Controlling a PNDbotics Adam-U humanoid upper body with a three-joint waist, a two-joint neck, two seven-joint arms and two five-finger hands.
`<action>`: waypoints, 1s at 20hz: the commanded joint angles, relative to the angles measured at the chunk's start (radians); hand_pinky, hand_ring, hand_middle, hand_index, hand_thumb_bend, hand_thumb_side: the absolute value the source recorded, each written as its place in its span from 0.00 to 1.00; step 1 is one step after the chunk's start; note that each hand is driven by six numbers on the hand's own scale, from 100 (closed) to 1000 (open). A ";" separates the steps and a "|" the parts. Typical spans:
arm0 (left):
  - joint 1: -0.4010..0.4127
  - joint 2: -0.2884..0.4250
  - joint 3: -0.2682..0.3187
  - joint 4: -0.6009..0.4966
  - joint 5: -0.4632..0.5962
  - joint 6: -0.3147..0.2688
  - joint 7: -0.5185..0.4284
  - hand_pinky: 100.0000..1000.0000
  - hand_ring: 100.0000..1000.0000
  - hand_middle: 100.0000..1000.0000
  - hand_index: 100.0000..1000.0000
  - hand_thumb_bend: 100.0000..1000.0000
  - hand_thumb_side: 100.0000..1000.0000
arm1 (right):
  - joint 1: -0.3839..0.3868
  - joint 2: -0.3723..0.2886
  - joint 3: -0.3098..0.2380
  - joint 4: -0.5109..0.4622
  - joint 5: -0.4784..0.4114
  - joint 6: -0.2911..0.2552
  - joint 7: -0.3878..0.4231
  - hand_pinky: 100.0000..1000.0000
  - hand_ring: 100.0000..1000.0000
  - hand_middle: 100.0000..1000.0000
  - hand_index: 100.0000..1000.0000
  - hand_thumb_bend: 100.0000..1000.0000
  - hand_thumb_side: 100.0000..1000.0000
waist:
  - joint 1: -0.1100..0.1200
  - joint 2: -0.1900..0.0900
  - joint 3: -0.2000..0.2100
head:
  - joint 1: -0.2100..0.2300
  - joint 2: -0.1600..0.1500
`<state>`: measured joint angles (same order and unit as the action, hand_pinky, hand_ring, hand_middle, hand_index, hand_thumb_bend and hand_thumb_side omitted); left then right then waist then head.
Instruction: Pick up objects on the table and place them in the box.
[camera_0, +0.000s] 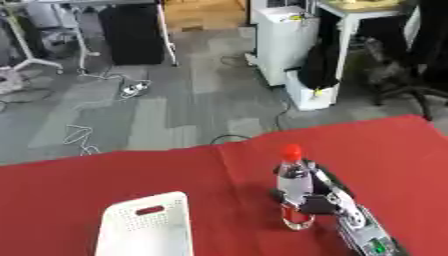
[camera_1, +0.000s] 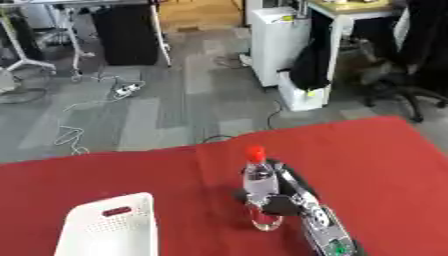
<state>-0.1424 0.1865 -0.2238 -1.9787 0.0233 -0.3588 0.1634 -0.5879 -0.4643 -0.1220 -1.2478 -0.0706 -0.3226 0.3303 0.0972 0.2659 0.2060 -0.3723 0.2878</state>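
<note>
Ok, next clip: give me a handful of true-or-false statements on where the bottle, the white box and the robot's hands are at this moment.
1. The right hand has its fingers round the bottle. True.
2. The bottle lies on its side. False: it is upright, red cap on top.
3. The bottle is already inside the white box. False: it is to the box's right, over the red table.
4. The left hand shows beside the box. False: no left hand appears in either view.
5. The box has a handle slot in its far wall. True.
</note>
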 joint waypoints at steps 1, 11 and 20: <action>-0.001 0.001 0.004 -0.021 0.002 -0.002 -0.004 0.93 1.00 0.99 0.81 0.15 1.00 | -0.029 -0.008 -0.008 -0.039 -0.011 -0.007 -0.036 0.00 0.00 0.00 0.06 0.51 0.17 | -0.003 -0.013 0.002 | -0.010 -0.001; 0.013 0.007 0.005 -0.021 -0.001 0.004 -0.004 0.93 1.00 0.99 0.81 0.15 1.00 | -0.066 -0.079 0.023 -0.149 -0.098 0.010 -0.052 0.00 0.00 0.00 0.06 0.49 0.17 | -0.008 -0.028 0.001 | 0.001 0.020; 0.031 0.025 0.004 -0.021 0.000 0.014 -0.010 0.93 1.00 0.99 0.81 0.16 1.00 | -0.160 -0.257 0.131 -0.193 -0.288 0.025 -0.008 0.00 0.00 0.00 0.06 0.47 0.21 | -0.041 -0.077 0.008 | 0.037 0.007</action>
<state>-0.1081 0.1921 -0.2235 -1.9788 0.0233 -0.3470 0.1536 -0.7119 -0.6713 0.0019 -1.4160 -0.3303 -0.2955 0.3156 0.0601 0.2072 0.2130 -0.3489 0.3048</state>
